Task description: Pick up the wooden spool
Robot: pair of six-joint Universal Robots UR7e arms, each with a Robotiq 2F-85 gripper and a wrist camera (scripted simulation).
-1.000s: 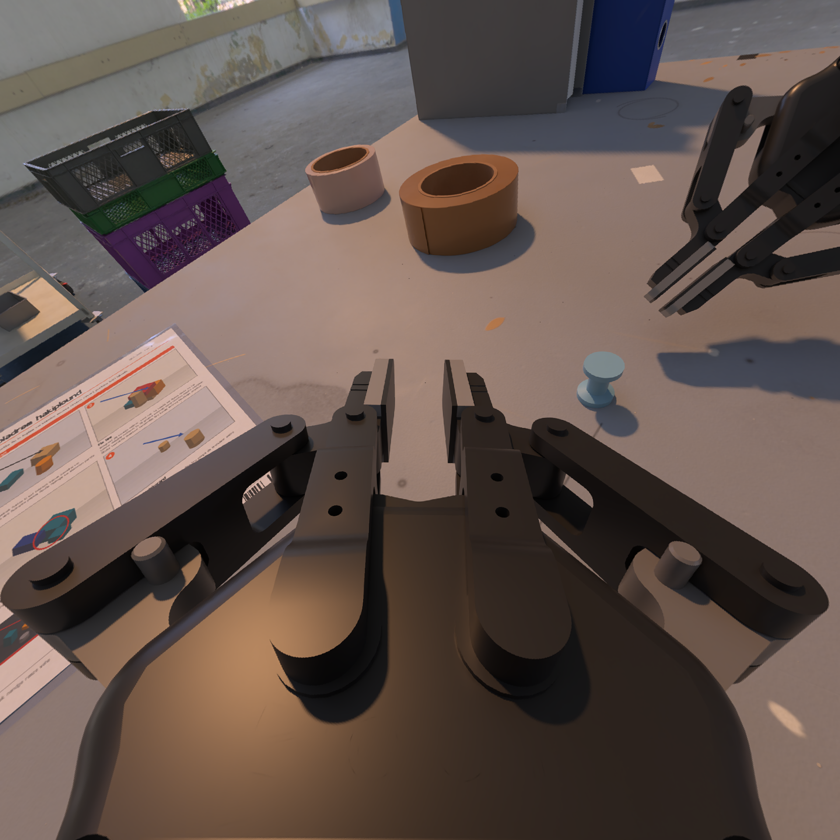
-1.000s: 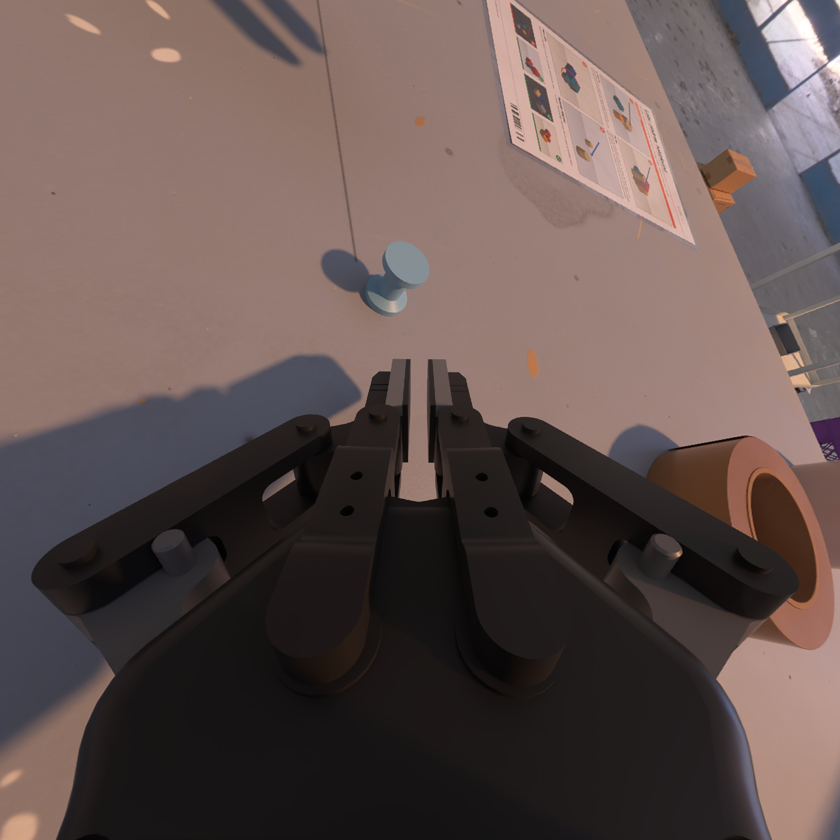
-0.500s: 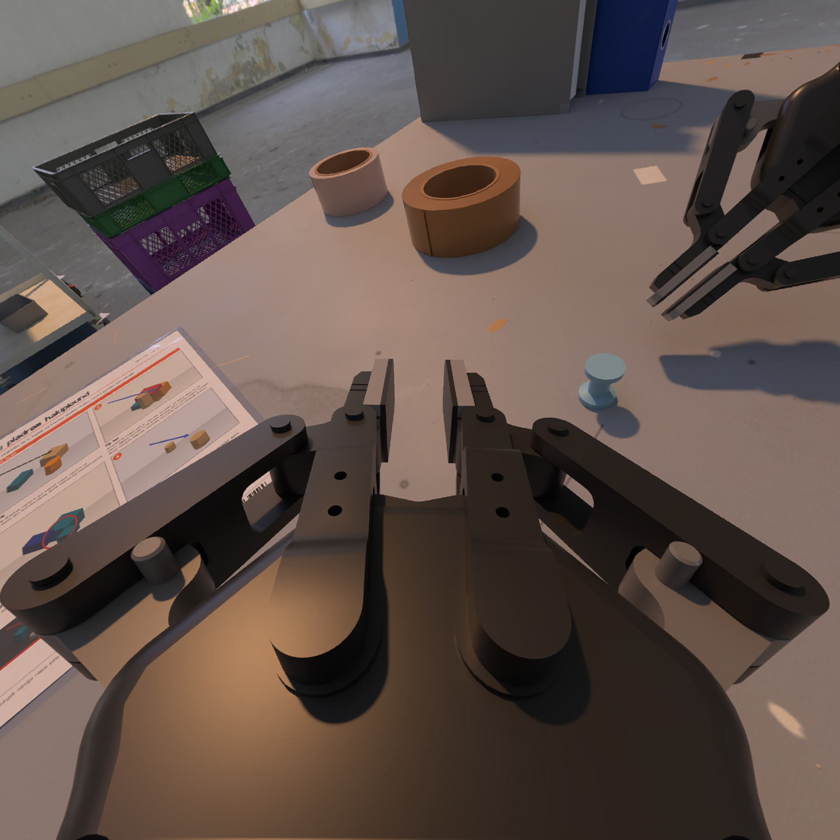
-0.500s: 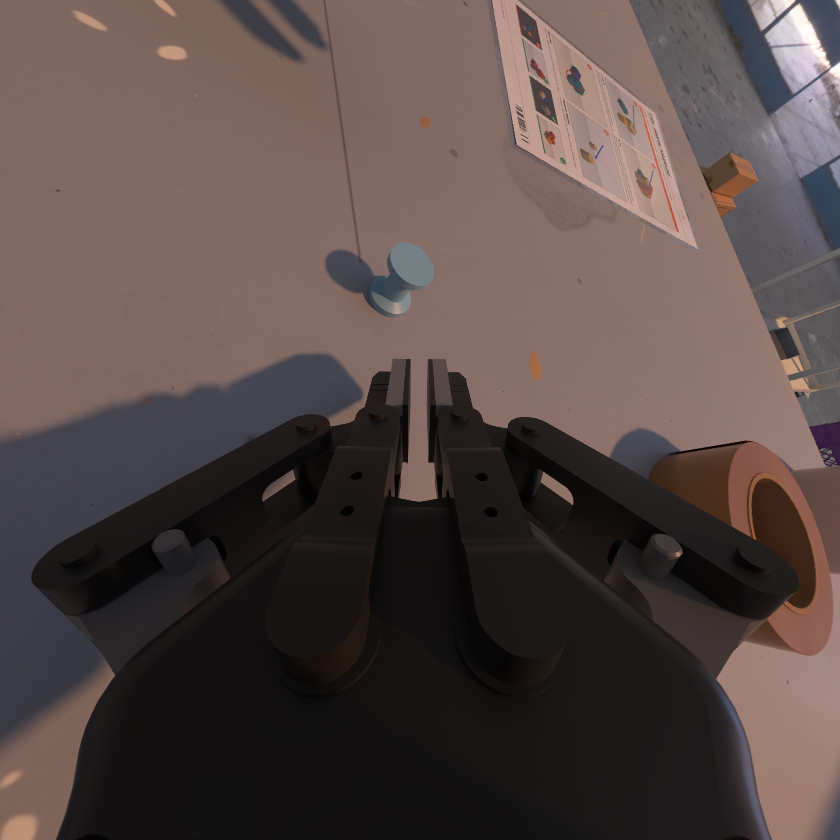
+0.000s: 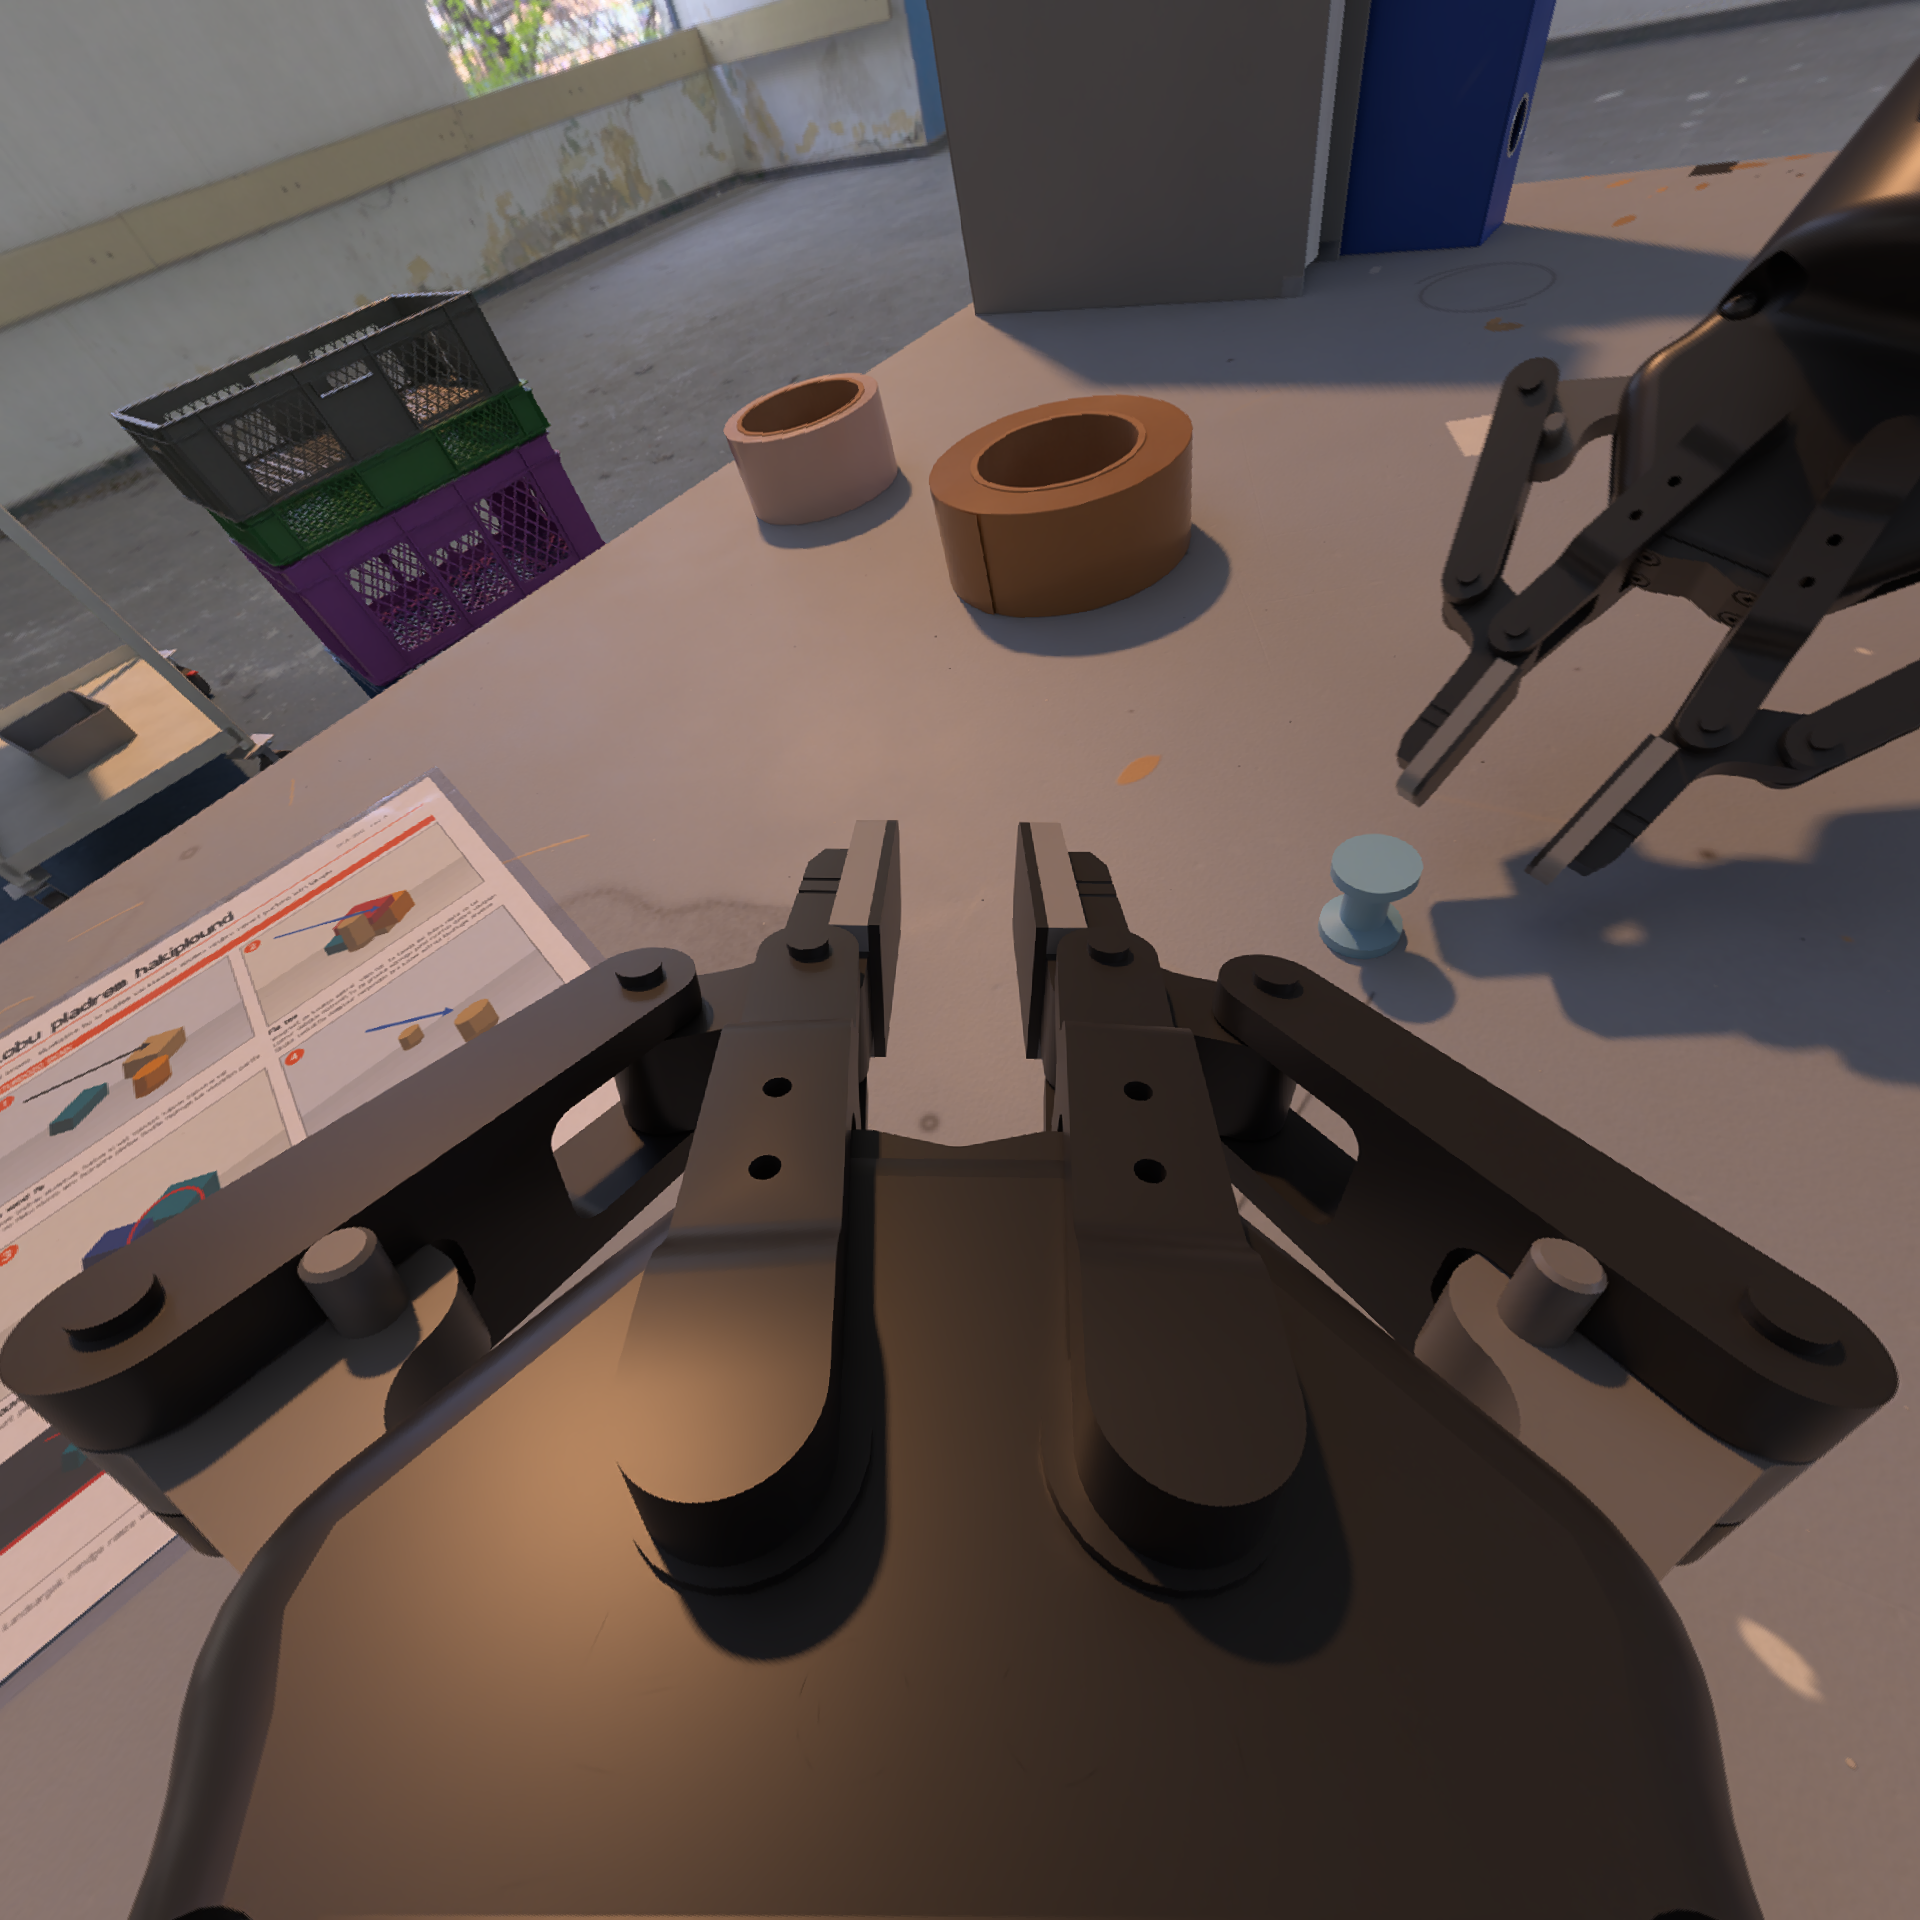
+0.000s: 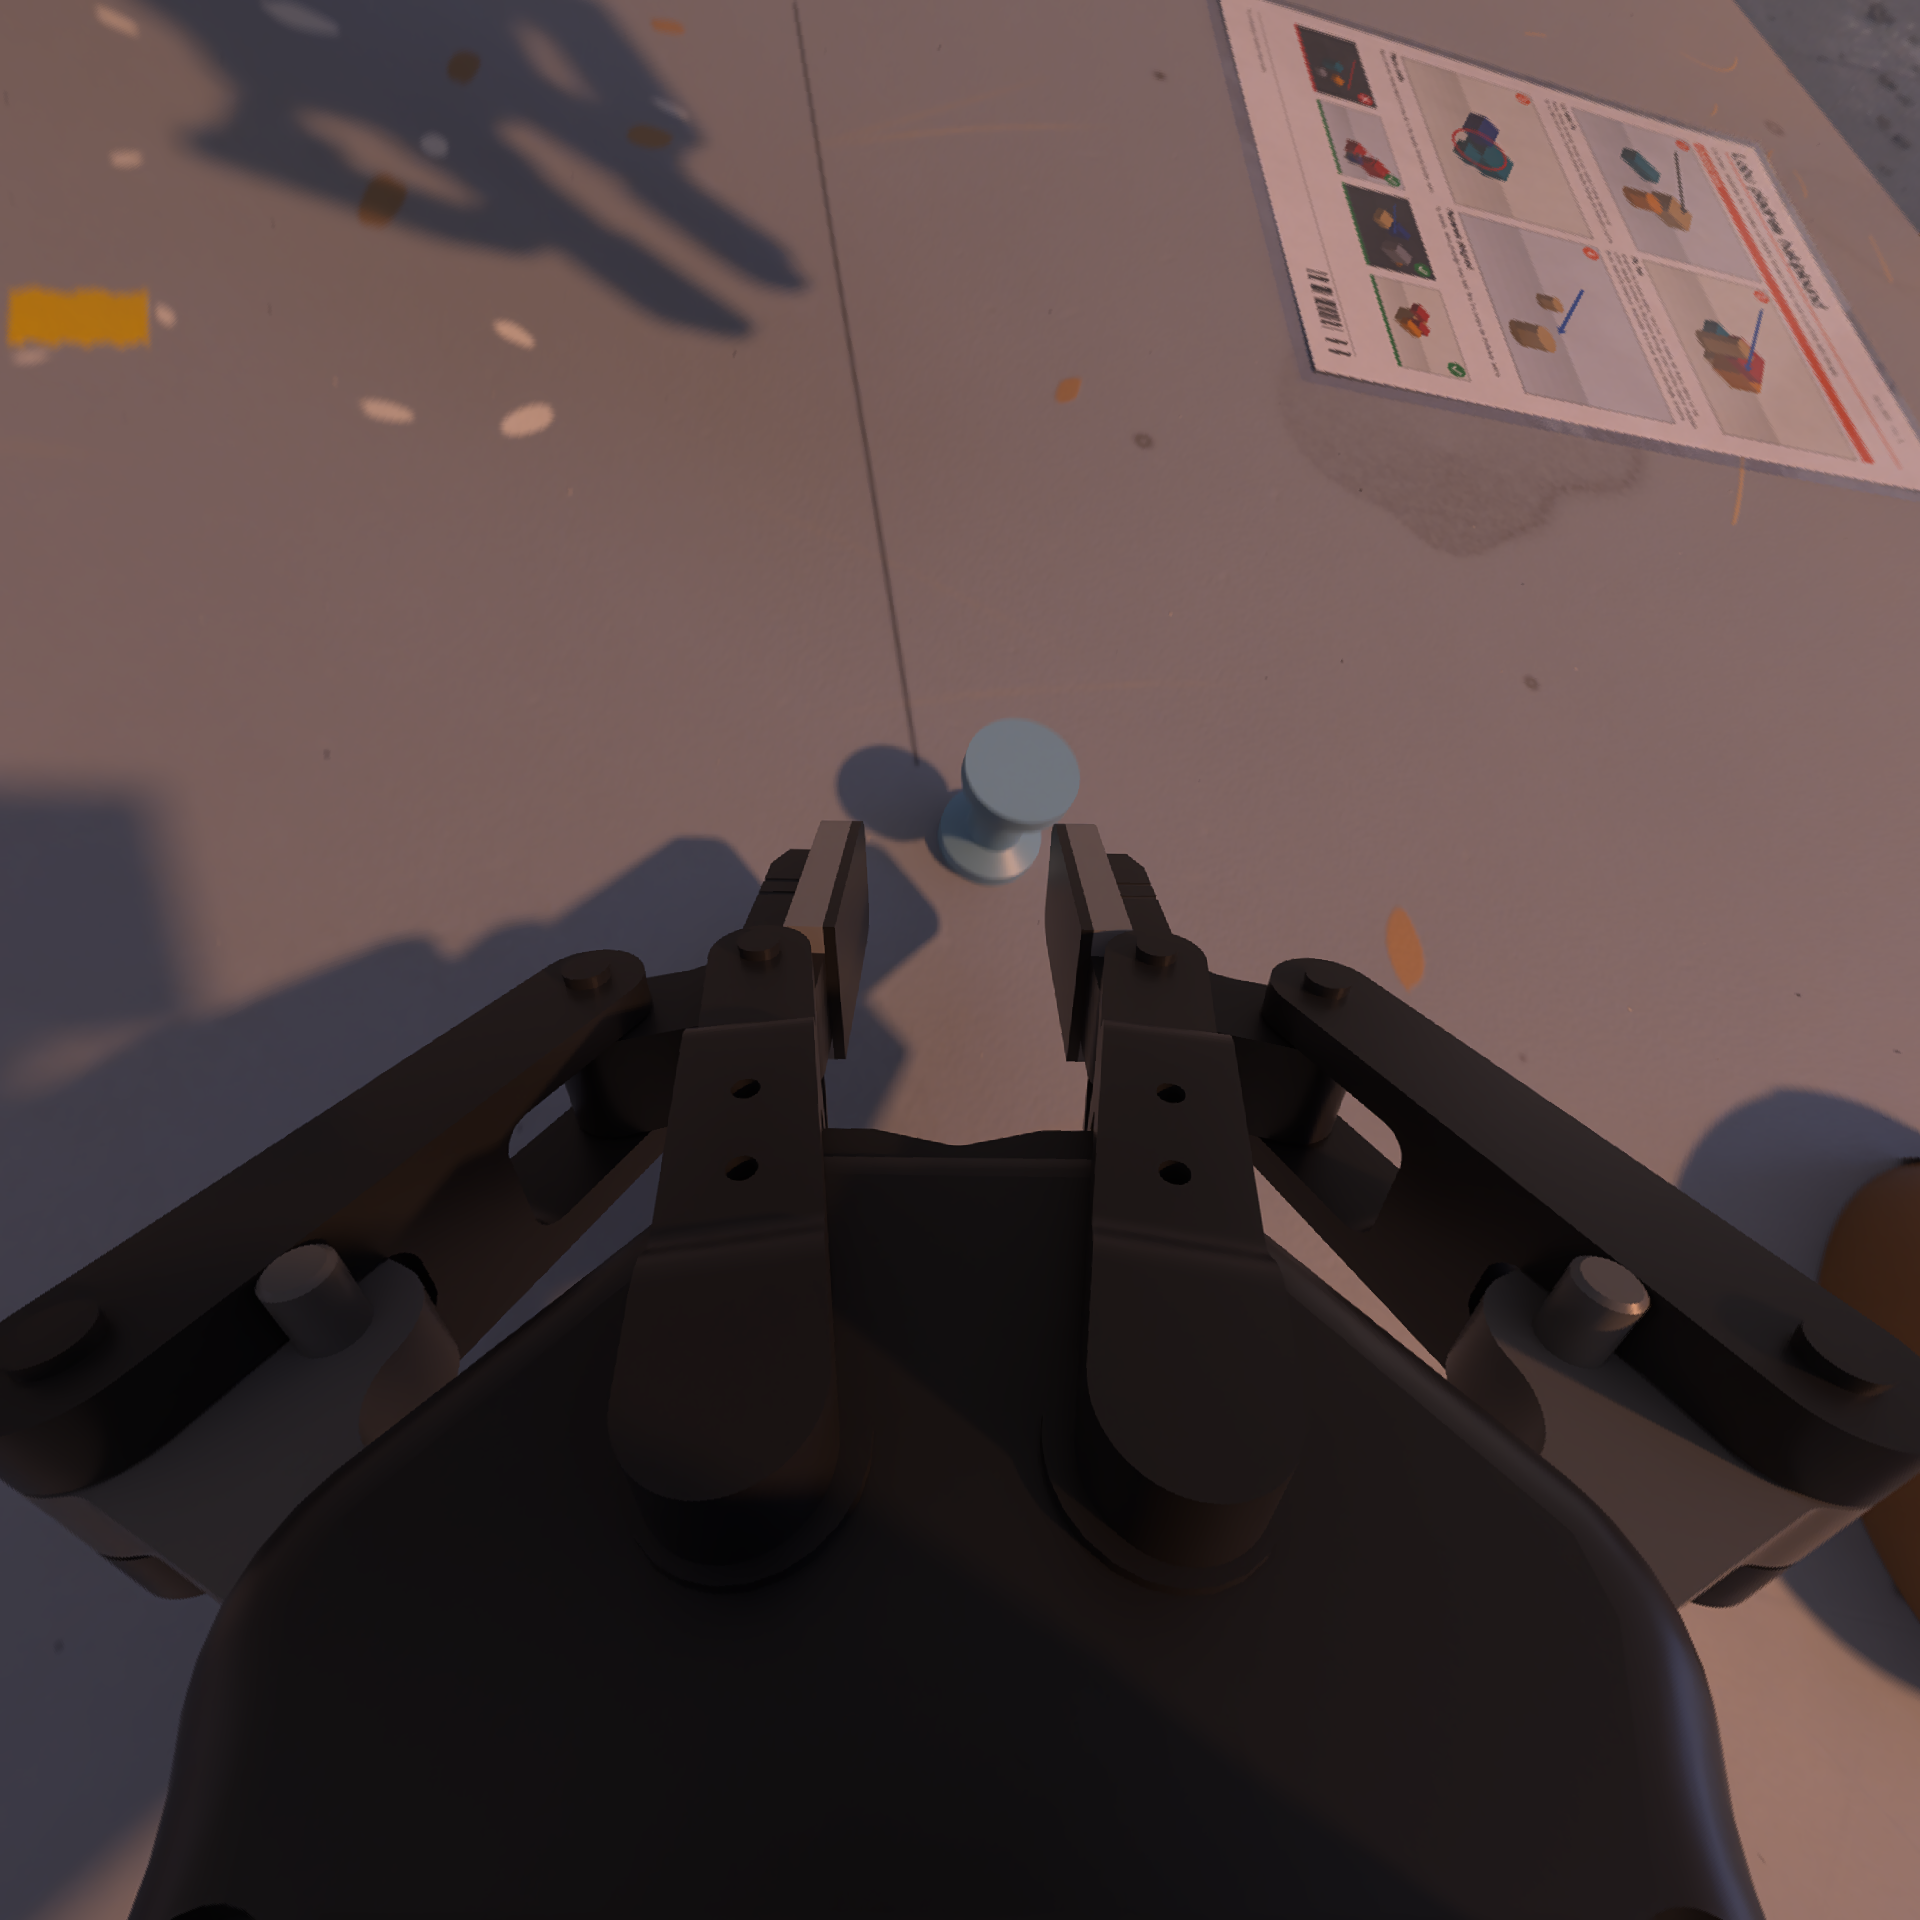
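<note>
nothing lifted yet: right gripper (image 6: 956, 831) hangs spread just short of the upright pale-blue spool (image 6: 1003, 805); left gripper (image 5: 956, 831), slightly parted, holds nothing.

The right claw (image 6: 956, 868) hangs spread above the worktop (image 6: 520, 623). A pale blue spool (image 6: 1003, 805) stands upright just beyond its fingertips (image 6: 836, 862).

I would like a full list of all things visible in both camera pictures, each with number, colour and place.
wooden spool: 1, pale blue, upright on table, just beyond right pincer
tape rolls: 2, brown and pinkish, side by side at far table edge
instruction sheet: 1, white, flat on table
crates: 3, black, green, purple, stacked on floor
binders: 2, grey and blue, standing at far table end
table: 1, grey
left pincer: black, open, empty
right pincer: black, open, empty
</note>
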